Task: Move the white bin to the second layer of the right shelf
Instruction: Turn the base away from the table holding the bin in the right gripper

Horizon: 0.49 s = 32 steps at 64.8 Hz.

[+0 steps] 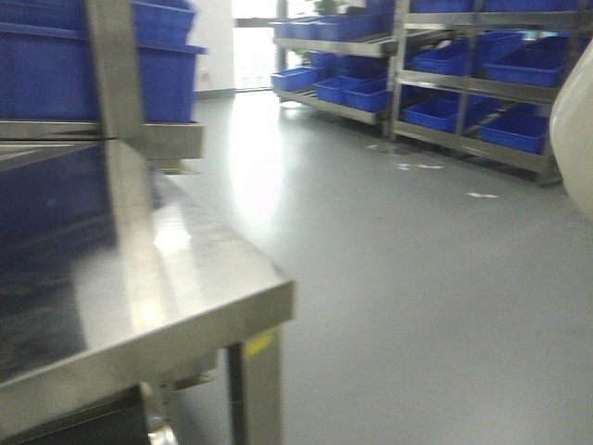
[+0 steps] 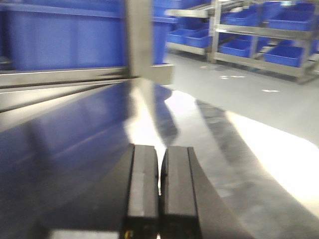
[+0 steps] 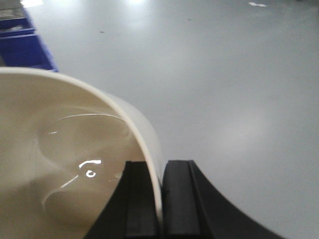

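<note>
Far left, big blue plastic crates [image 1: 56, 65] sit on a rack rail, square-edged and matte. A flat brushed-steel upright [image 1: 116, 83] rises in front of them. Below it spreads a steel table [image 1: 204, 297], its top mirror-smooth, throwing back blue and a white glare, with a crisp folded front edge and a square leg at the corner.

The left gripper [image 2: 160, 154] hangs low over that tabletop. Its two black, blocky fingers are pressed together with only a hairline seam between them and nothing in it.

Past the table corner the grey floor [image 1: 417, 306] runs back, smooth and faintly glossy. On the far side stand steel racks [image 1: 398, 65] with sloping levels, loaded with more blue tubs [image 1: 514, 130].

At the right edge a pale, rounded, glossy curve shows: the white bin [image 1: 576, 139], up in the air over the floor. The right gripper [image 3: 162, 167] has it by the rim, one black finger [image 3: 139, 199] inside the creamy, shiny wall and the other outside, clamped on the thin rounded lip. The bin's inside is smooth, curving down to a rounded base.
</note>
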Motion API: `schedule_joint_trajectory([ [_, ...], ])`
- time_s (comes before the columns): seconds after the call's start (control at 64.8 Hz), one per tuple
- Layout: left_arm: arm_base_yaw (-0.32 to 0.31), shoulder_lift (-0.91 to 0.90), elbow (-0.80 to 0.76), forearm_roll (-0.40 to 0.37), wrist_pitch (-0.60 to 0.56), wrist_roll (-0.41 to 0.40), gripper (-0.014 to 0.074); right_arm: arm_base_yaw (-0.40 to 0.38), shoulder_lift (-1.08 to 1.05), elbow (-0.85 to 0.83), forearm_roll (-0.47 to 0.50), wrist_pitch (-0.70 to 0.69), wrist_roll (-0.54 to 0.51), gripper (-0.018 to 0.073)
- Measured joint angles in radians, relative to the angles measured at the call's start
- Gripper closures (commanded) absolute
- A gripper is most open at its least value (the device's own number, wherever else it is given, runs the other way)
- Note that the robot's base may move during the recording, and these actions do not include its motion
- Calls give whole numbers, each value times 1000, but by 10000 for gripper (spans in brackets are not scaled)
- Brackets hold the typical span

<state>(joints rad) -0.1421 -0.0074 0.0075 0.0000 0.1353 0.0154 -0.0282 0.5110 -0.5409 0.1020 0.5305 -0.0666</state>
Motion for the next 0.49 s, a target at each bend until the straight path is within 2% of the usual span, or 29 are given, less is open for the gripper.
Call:
schedule_joint_trajectory([
  [0.494, 0, 0, 0, 0, 0, 0, 512, 0, 0, 0, 0, 0, 0, 513],
])
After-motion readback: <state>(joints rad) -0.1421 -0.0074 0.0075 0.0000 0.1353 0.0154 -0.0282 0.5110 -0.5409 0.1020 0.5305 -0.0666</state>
